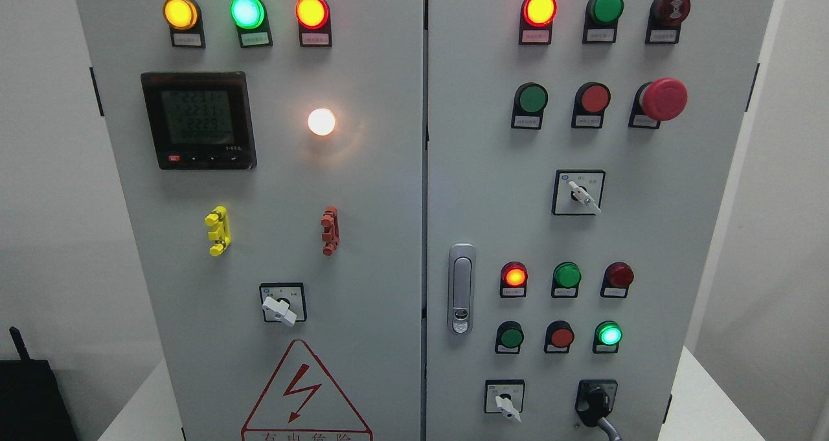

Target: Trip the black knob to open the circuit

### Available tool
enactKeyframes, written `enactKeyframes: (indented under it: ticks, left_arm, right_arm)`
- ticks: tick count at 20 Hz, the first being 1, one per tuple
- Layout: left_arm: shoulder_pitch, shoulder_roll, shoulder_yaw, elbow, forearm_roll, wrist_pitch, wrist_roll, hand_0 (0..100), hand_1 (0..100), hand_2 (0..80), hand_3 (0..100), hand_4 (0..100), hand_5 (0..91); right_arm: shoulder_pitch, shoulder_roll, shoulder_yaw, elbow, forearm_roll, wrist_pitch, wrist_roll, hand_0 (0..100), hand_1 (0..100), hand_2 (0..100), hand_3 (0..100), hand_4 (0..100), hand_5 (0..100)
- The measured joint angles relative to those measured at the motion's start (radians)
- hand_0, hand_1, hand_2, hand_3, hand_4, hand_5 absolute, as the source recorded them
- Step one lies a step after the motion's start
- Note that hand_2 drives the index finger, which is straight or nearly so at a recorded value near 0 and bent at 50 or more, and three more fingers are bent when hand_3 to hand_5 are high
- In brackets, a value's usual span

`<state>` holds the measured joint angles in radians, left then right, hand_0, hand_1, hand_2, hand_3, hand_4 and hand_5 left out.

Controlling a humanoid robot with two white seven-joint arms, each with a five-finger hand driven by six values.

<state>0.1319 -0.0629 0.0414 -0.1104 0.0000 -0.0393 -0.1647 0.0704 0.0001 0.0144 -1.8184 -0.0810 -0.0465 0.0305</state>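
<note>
Head view puts you square in front of a grey two-door electrical cabinet (388,234). No robot hand shows, so you can't tell how the fingers stand. The black knob (594,403) sits at the bottom right of the right door, low in the picture, with a grey lever or cable end (609,426) running down from it to the bottom edge. Just left of it you have a white-handled selector switch (506,405). Above these, the green lamp (608,334) glows, and the small red lamp (514,276) is lit too. The door latch (460,289) is at the right door's left edge. Up top right you get the red mushroom stop button (663,99). On the left door: a digital meter (198,120) with its display on, a bright white lamp (321,122), a yellow clip (217,230), a red clip (329,230), and a lightning warning triangle (304,395) at the bottom.
</note>
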Motion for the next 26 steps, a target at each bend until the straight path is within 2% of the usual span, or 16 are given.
enactKeyframes:
  ticks: [19,26]
  left_arm:
    - [0.0,0.0,0.0,0.0,0.0,0.0,0.0,12,39,0.0,0,0,0.0]
    - [0.0,0.0,0.0,0.0,0.0,0.0,0.0,12,39,0.0,0,0,0.0]
  right_arm:
    - [0.006,0.0,-0.011,0.001,-0.002,0.004,-0.01,0,0,0,100,100,100]
    - [0.041,0.0,-0.012,-0.024,-0.002,-0.01,-0.011,0,0,0,100,95,91]
